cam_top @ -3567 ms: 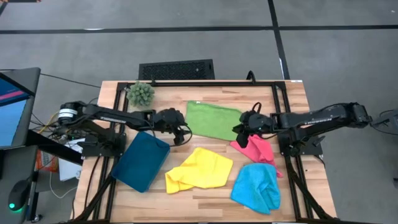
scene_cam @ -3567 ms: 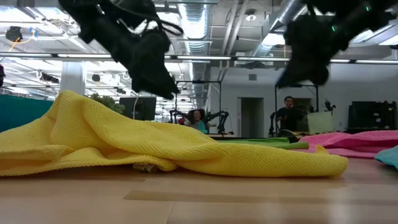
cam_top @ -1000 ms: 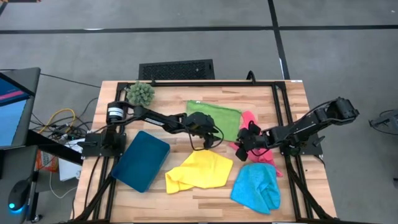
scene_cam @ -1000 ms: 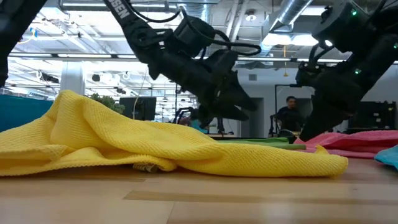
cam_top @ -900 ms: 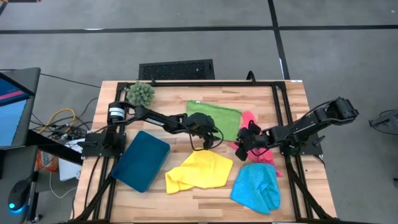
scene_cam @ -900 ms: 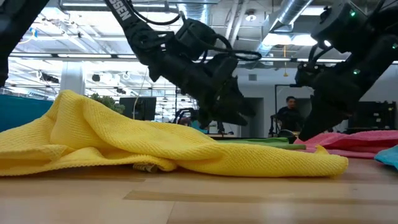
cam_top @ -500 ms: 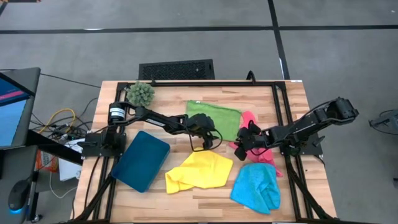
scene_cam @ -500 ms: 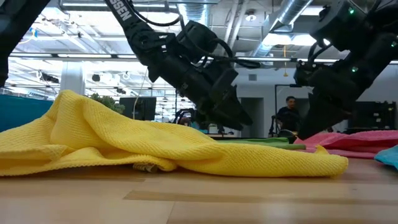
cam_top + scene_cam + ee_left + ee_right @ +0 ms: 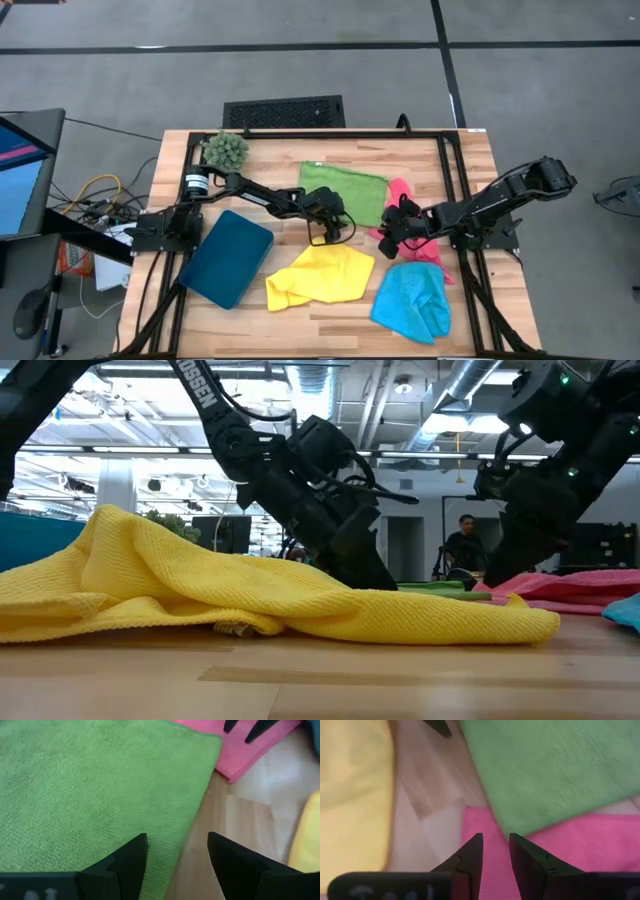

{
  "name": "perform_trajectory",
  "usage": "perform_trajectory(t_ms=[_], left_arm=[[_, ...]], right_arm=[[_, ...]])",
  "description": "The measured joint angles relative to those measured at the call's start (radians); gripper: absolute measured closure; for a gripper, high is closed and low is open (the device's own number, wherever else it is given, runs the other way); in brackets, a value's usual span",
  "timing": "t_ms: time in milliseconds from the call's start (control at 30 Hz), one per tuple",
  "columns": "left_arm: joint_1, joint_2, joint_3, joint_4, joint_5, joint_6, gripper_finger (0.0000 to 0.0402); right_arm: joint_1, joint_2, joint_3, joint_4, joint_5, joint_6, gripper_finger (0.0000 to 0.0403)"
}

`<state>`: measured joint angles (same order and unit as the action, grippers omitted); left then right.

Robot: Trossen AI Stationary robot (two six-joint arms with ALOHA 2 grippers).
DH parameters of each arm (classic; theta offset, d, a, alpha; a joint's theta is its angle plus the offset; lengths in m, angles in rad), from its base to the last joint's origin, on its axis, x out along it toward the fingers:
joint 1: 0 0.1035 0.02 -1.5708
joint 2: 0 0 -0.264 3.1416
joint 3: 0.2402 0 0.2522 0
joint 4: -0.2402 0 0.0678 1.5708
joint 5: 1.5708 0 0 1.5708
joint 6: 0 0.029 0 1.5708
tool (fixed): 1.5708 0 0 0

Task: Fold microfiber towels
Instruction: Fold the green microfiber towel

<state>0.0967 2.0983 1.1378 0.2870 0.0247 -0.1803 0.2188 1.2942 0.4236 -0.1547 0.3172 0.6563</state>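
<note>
The green towel (image 9: 345, 190) lies spread flat at the table's far middle, and the pink towel (image 9: 425, 243) lies at its right, partly under its edge. The yellow towel (image 9: 320, 272) and the light blue towel (image 9: 412, 298) lie crumpled near the front. My left gripper (image 9: 338, 236) is open and low at the middle of the green towel's near edge, one finger over the cloth and one over bare wood. My right gripper (image 9: 384, 240) is narrowly open just above the pink towel's left corner (image 9: 475, 820). My left gripper's fingers (image 9: 135, 850) point down, slanting from the table's left, astride the green towel's near edge; I cannot tell whether they touch it. My right gripper's fingers (image 9: 475, 847) point down over the pink towel; I cannot tell whether they touch it.
A dark teal tray (image 9: 225, 258) lies at the front left and a spiky green plant ball (image 9: 227, 150) stands at the far left. A black frame (image 9: 450, 160) borders the work area. The yellow towel (image 9: 200, 590) hides the table behind it in the low view.
My left gripper has gone down toward the middle of the green towel's near edge, staying open. The towels have not moved.
</note>
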Motion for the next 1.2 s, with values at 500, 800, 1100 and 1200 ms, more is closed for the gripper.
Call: perform_trajectory(t_ms=[500,800,1100,1200], left_arm=[[0.003,0.000,0.000,-0.007,-0.013,0.011,0.0198],[0.004,0.000,0.000,-0.009,-0.013,0.012,0.0198],[0.004,-0.003,0.001,-0.033,-0.014,0.013,0.0198],[0.004,-0.003,0.001,-0.034,-0.014,0.013,0.0198]], right_arm=[[-0.073,0.003,0.000,-0.009,-0.001,-0.083,0.0284],[-0.071,0.003,0.000,0.025,-0.001,-0.166,0.0284],[-0.097,0.003,-0.004,0.040,0.000,-0.236,0.0284],[-0.089,0.003,-0.023,0.062,-0.005,-0.247,0.0284]])
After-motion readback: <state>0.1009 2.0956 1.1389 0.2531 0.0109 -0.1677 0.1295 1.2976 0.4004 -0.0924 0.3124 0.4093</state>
